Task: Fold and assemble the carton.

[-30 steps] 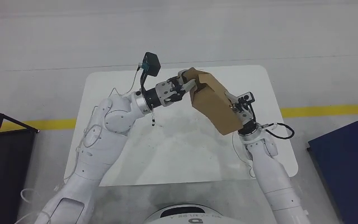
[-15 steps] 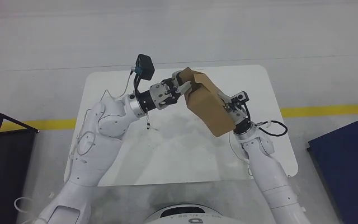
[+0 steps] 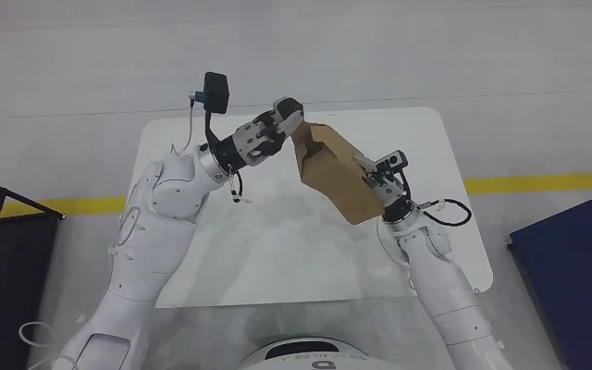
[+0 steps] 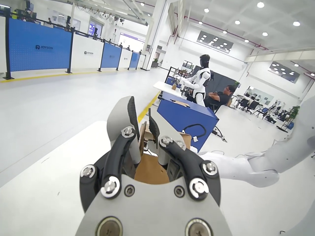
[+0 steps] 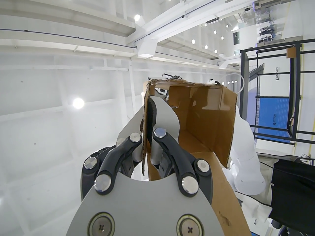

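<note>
A brown carton (image 3: 335, 171) hangs tilted above the white table (image 3: 277, 259), folded into a box shape. My right gripper (image 3: 375, 176) is shut on one wall at its near right end. In the right wrist view that wall (image 5: 145, 124) stands edge-on between the fingers, and the carton's hollow inside (image 5: 204, 114) opens beyond them. My left gripper (image 3: 285, 116) is at the carton's far left corner. Its fingers (image 4: 130, 114) stand slightly apart, open, with a cardboard flap edge (image 4: 142, 136) between them.
The table's right edge (image 3: 462, 213) is close to my right arm. A dark blue bin (image 3: 555, 268) stands on the floor to the right and a black stand (image 3: 18, 250) to the left. Bare tabletop lies below and in front of the carton.
The carton has shifted left with my right gripper. My left gripper has moved up and to the far left, from over the carton's flap to its corner, and its fingers have drawn closer together.
</note>
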Tool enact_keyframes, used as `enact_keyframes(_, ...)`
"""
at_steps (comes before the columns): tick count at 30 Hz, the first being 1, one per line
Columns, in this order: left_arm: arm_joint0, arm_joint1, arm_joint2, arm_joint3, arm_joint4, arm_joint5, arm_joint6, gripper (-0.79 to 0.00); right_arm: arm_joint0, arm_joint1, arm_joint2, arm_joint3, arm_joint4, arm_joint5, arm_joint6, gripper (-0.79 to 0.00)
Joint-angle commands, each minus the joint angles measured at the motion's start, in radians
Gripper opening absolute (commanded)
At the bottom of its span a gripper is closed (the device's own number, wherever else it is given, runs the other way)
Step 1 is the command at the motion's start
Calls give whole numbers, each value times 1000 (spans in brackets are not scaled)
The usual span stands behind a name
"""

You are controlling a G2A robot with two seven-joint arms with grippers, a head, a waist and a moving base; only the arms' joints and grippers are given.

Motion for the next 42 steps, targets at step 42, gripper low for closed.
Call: enact_keyframes(42,61,25,42,-75,181,62,-27,-428,22,0,7,27,28,-2,-9,-785)
